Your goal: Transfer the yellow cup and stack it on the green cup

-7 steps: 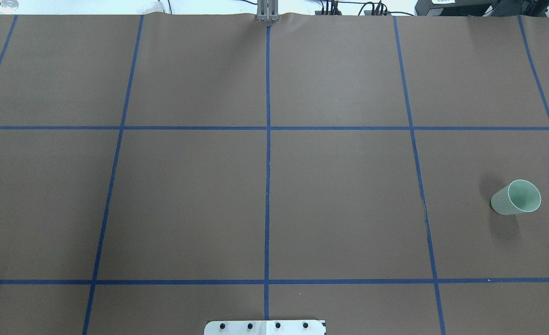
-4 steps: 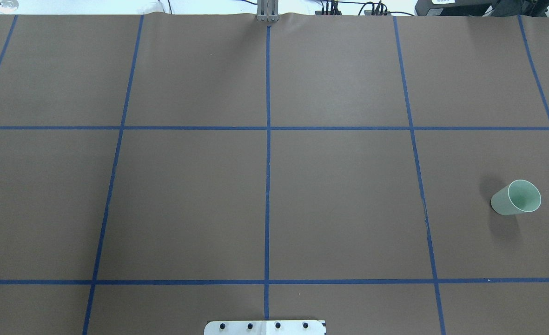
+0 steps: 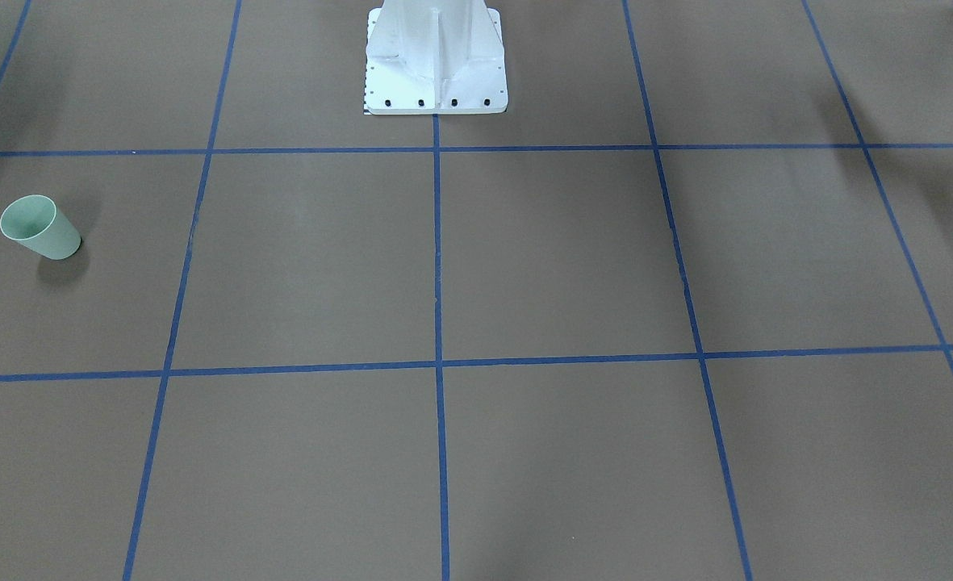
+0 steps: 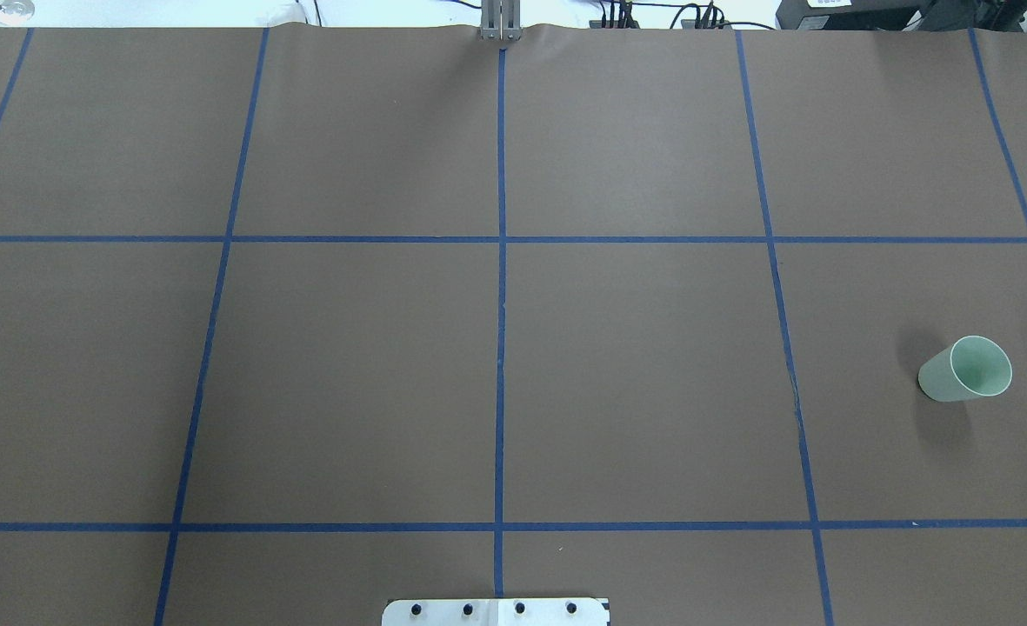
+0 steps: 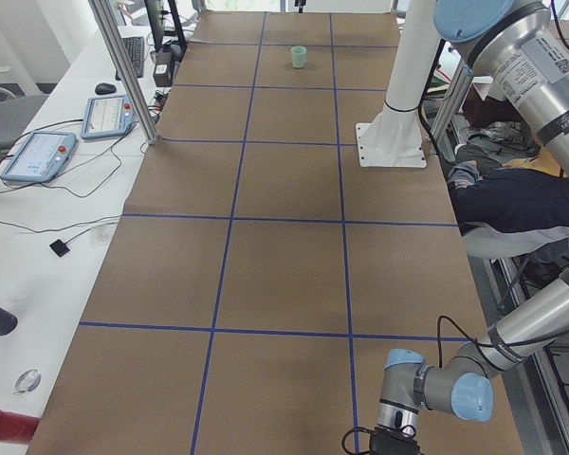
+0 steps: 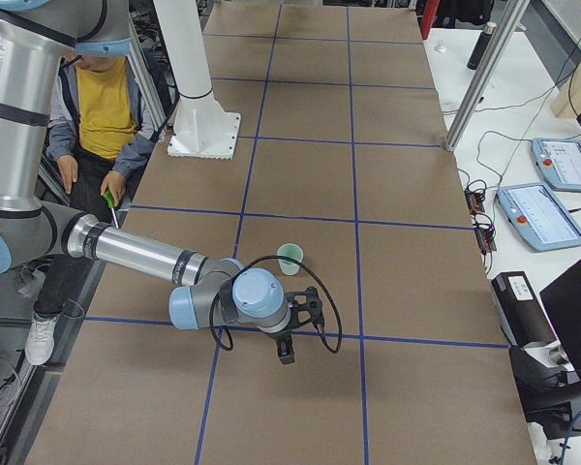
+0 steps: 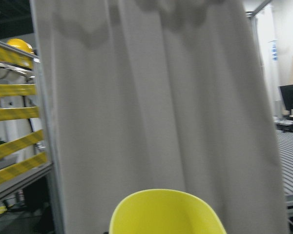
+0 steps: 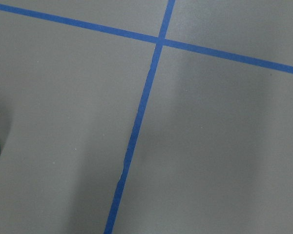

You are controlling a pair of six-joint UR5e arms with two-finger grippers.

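The green cup (image 4: 965,369) stands upright and alone at the table's right part; it also shows in the front view (image 3: 39,227), the left view (image 5: 299,57) and the right view (image 6: 290,258). The yellow cup (image 7: 166,213) shows only as a yellow rim at the bottom of the left wrist view, against a grey curtain. My left gripper (image 5: 379,444) is at the table's left end, cut off by the frame edge; it holds the yellow cup. My right gripper (image 6: 285,351) hangs low beyond the green cup toward the right end; it is open and empty.
The white robot base (image 3: 436,56) stands at the table's middle edge. Blue tape lines (image 4: 500,348) grid the brown table. A seated person (image 6: 102,107) is beside the base. Tablets (image 5: 38,156) and cables lie on the side desk.
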